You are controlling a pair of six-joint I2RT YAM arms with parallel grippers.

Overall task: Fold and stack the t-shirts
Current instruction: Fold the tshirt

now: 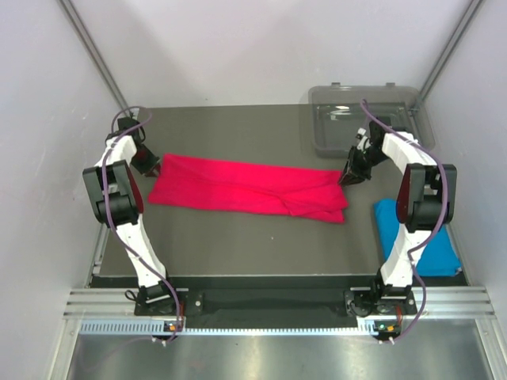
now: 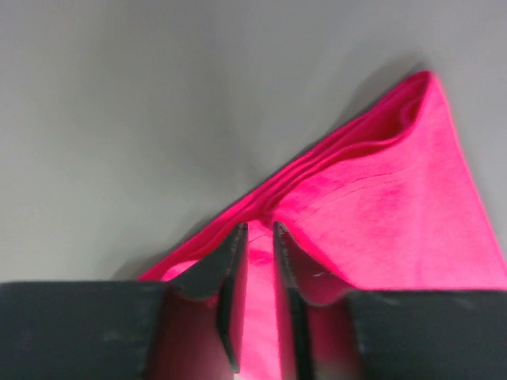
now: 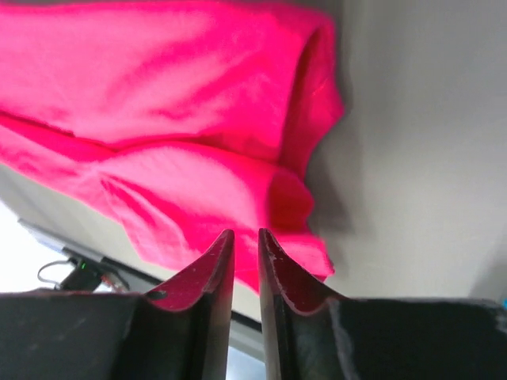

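Across the middle of the dark grey table (image 1: 238, 131), we see a crimson-pink cloth t-shirt (image 1: 249, 190) lying flat as a long folded band that runs left to right, creased near its right end. The left gripper (image 1: 149, 165) is at the band's left end. In our left wrist view its fingers (image 2: 231, 269) are drawn almost together, and pink fabric fills the slit between them beside a layered corner of the cloth. The right gripper (image 1: 348, 176) is above the opposite end. From the right wrist we see its fingers (image 3: 207, 277) likewise nearly closed, above the rumpled edge, with pink showing between the tips. A sky-blue cloth t-shirt (image 1: 444, 257) rests folded at the table's right edge. It is partly hidden behind the right arm and lies close to the pink band without touching it. A clear grey plastic tray (image 1: 333, 144) sits at the far right corner, just beyond the right gripper.
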